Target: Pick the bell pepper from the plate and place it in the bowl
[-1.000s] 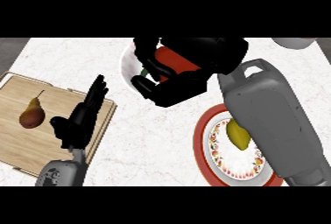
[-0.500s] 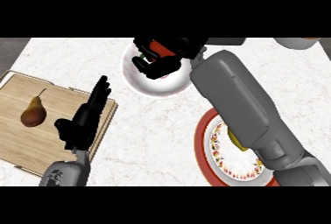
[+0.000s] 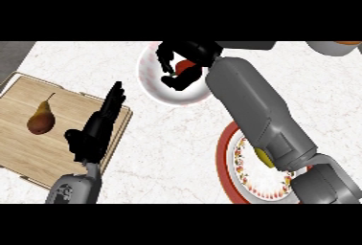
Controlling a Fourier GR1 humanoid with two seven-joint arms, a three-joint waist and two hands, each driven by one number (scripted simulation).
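Note:
The red bell pepper (image 3: 186, 66) shows between the curled fingers of my right hand (image 3: 185, 51), which is shut on it inside the white bowl (image 3: 157, 88) at the top middle. My grey right forearm runs down and to the right across the red-rimmed plate (image 3: 228, 165) and hides part of it. A yellow item (image 3: 264, 157) peeks out on the plate beside the forearm. My left hand (image 3: 97, 127) rests open, fingers up, at the right edge of the cutting board.
A wooden cutting board (image 3: 28, 158) lies at the left with a brown pear (image 3: 40, 119) on it. A grey and orange object (image 3: 341, 47) sits at the top right corner. White marble counter lies between board and plate.
My right hand carried the pepper up and left to over the bowl, then settled into it. The forearm swung over the plate. The left hand stayed still.

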